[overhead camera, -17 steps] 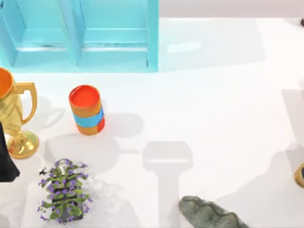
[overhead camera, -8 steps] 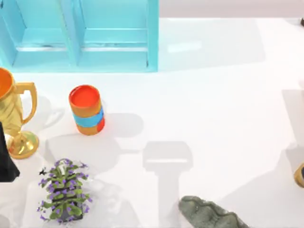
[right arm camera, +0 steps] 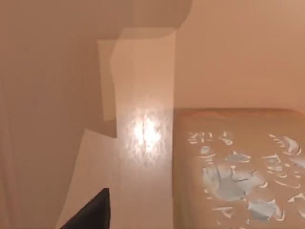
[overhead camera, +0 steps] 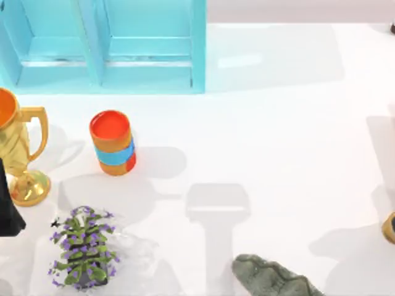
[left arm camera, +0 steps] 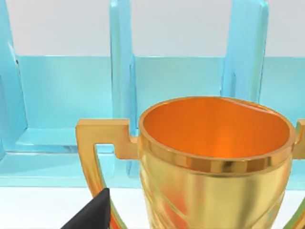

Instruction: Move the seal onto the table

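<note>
The seal (overhead camera: 390,227), a small tan-brown block, sits at the right edge of the top view and is cut off by that edge. It stands on the white table (overhead camera: 278,135). In the right wrist view the seal (right arm camera: 238,171) is very close, its tan face flecked with pale marks. A dark part of my right gripper (right arm camera: 90,214) shows beside it, apart from it. My left arm (overhead camera: 7,209) is parked at the table's left edge beside the trophy. A dark part of my left gripper (left arm camera: 90,214) shows in the left wrist view.
A turquoise shelf unit (overhead camera: 105,43) stands at the back left. In front of it are a gold trophy (overhead camera: 15,148) and an orange cup with a blue band (overhead camera: 112,143). A purple-flowered plant (overhead camera: 83,246) and a grey-green rock (overhead camera: 271,279) sit near the front edge.
The arm shadow on the right of the table has drawn back toward the front right corner. The seal, the other objects and the left arm have not moved.
</note>
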Motion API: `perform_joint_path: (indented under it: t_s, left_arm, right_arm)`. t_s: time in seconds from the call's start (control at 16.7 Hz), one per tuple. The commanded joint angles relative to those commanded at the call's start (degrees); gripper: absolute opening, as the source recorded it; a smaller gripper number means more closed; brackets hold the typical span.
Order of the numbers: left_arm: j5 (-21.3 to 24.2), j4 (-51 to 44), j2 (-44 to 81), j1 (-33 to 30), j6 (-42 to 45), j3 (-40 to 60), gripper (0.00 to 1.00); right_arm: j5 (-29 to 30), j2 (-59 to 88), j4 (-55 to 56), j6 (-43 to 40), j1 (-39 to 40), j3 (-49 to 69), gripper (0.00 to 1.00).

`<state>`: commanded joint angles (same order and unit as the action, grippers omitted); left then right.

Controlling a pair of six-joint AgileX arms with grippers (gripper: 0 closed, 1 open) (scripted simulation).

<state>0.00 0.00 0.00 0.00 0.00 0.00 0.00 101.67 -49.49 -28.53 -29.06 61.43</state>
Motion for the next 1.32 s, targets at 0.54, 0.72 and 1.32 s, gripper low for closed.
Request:
perform_joint_path:
  t_s: [0.54,0.72,1.32]
  left_arm:
    - [0.0,0.0,0.0,0.0,0.0,0.0,1.0]
    - [0.0,0.0,0.0,0.0,0.0,0.0,1.0]
    - [0.0,0.0,0.0,0.0,0.0,0.0,1.0]
  right_arm:
    - [0.0,0.32,0.85,0.0,0.0,-0.73,0.7]
    - [0.0,0.32,0.85,0.0,0.0,-0.73,0.47]
    - [0.0,0.32,0.85,0.0,0.0,-0.73,0.0]
